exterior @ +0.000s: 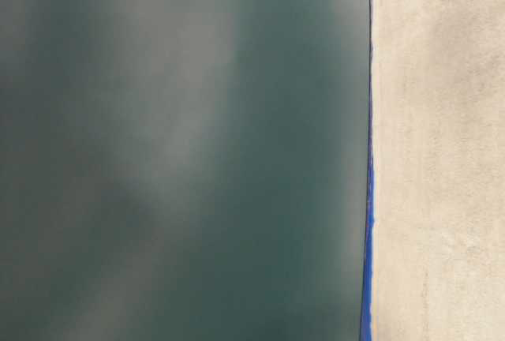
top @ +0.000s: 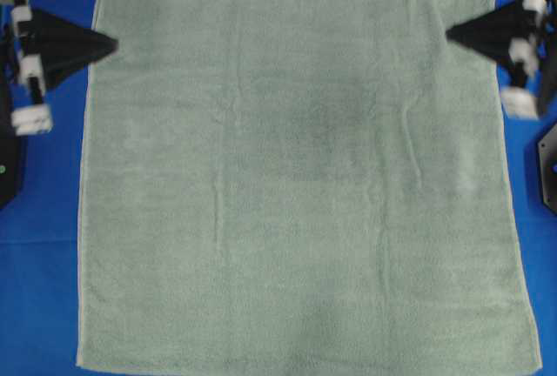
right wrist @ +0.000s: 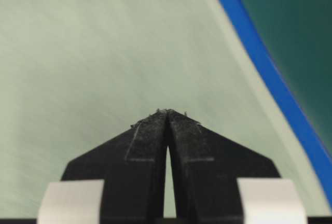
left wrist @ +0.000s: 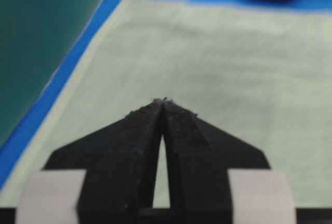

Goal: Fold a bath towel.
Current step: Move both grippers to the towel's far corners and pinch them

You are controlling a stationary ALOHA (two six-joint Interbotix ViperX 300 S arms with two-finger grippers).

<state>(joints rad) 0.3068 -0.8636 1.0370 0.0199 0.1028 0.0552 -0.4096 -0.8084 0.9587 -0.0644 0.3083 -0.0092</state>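
One bath towel (top: 305, 184) only, pale sage green and fluffy, spread flat in a single layer over the bright blue cloth surface (top: 48, 219); a few faint creases across its middle, thin hemmed edges along the top and left sides. Filled most of the overhead view, with blue showing along the top, left and right.

Two black grippers, one to each side of the towel near its upper corners. Left gripper (top: 111, 43) pointed tip-first at the towel's left edge, tip just at the hem – fingers pressed together at the tips in the left wrist view (left wrist: 164, 101), nothing pinched between them, towel lying beyond and below. Right gripper (top: 451, 35) mirrored it at the right edge, tip over the cloth; closed up the same way in the right wrist view (right wrist: 167, 112), tips meeting, only lint on them and no fold of towel held.

Table-level view mostly blur – dark green on the left, a thin blue line, pale textured surface on the right; too unclear to name
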